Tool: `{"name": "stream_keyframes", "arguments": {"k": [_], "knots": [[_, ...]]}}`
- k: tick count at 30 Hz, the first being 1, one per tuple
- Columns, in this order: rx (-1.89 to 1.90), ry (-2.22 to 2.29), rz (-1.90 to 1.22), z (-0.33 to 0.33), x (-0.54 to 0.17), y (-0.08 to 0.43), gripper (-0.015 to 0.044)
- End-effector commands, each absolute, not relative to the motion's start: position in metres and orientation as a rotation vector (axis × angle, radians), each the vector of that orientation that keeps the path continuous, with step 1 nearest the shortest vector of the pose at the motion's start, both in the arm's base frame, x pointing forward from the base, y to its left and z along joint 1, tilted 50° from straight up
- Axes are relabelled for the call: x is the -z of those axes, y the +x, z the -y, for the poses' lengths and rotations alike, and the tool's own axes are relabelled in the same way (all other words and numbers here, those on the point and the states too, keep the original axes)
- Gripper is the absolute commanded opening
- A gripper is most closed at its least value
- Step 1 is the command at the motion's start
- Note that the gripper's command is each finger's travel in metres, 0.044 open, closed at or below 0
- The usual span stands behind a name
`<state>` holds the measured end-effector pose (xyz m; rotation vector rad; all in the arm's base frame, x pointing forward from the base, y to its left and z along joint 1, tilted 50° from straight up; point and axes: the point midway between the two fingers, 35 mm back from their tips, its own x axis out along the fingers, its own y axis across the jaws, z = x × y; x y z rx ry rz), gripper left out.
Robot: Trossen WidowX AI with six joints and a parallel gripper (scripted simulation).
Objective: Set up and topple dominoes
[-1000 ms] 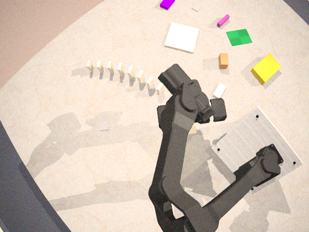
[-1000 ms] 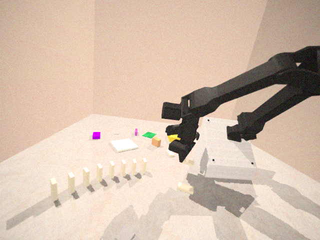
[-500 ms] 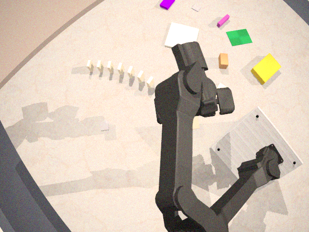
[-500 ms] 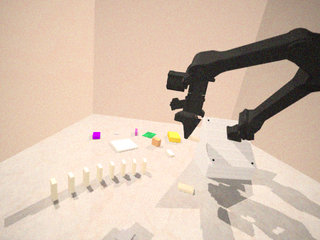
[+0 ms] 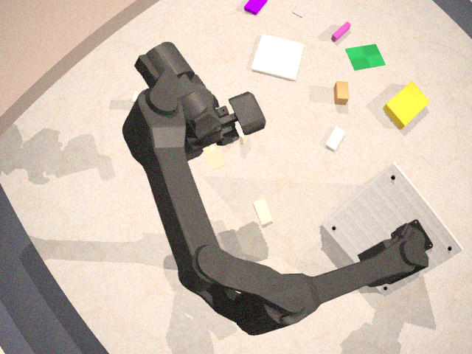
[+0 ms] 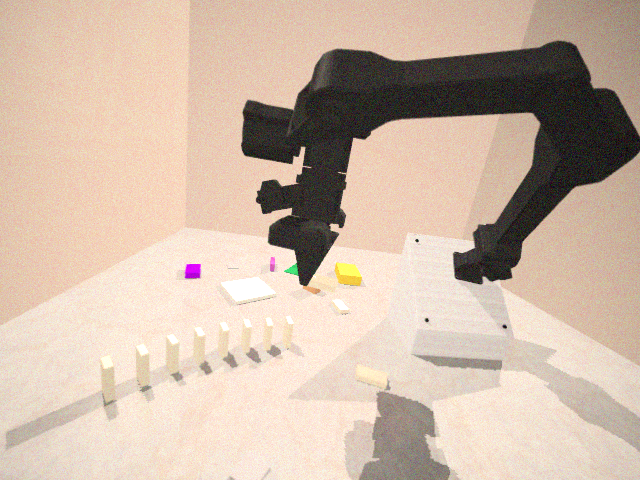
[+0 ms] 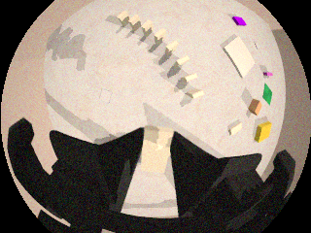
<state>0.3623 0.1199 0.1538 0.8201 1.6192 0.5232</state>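
Note:
Several cream dominoes stand upright in a slightly curved row, seen whole in the exterior view, with the near end domino at the left and the far end domino at the right. In the top view the arm hides most of the row. My gripper is shut on a cream domino, held roughly level above the table, off the row's far end. Another cream domino lies flat on the table between the row and the base.
A white block, orange block, yellow block, green square, white slab, pink bar and purple block lie beyond. A thin tile outline lies beside the row. The base plate is grey.

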Motion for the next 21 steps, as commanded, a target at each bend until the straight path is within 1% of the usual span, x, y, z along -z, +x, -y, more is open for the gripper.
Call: {"name": "stream_keyframes", "arguments": {"k": [1, 6, 21], "knots": [[-0.570, 0.794, -1.610, -0.144, -0.167, 0.382, 0.0107], [-0.572, 0.774, -1.602, -0.149, -0.168, 0.386, 0.0107], [-0.394, 0.543, -1.464, -0.166, -0.123, 0.394, 0.0107]]}}
